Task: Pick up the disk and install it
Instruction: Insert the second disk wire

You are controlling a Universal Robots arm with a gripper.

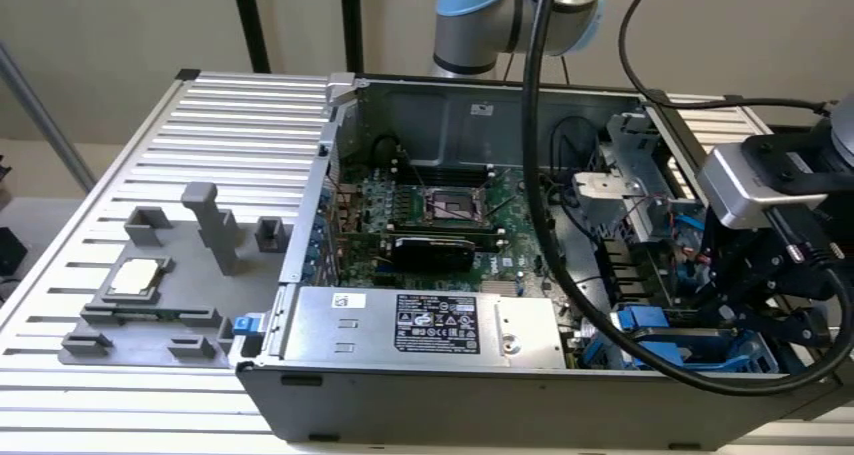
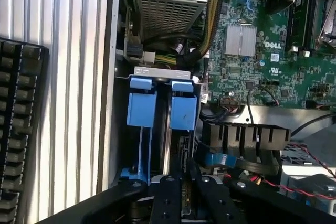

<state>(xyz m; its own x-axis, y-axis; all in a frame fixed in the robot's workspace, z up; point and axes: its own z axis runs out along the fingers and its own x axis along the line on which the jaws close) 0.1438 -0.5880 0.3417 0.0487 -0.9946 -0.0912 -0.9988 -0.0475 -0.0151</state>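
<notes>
The fingers (image 2: 173, 198) sit close together around the disk (image 2: 168, 129), which stands on edge in the bay at the case's corner, its blue carrier tabs showing, so the install step looks under way. Seating it calls for a straight push. Room is tight: the case wall (image 2: 110, 103) on one side, cables (image 2: 210, 30) and the power supply (image 2: 163, 3) close by.

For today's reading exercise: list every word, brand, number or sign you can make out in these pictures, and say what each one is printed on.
"DELL": white letters on the green motherboard, in the wrist view.
Black-and-white label on the silver power-supply box: print too small to read.
Small white sticker on the same box: unreadable.
White stickers on the motherboard: unreadable.
</notes>
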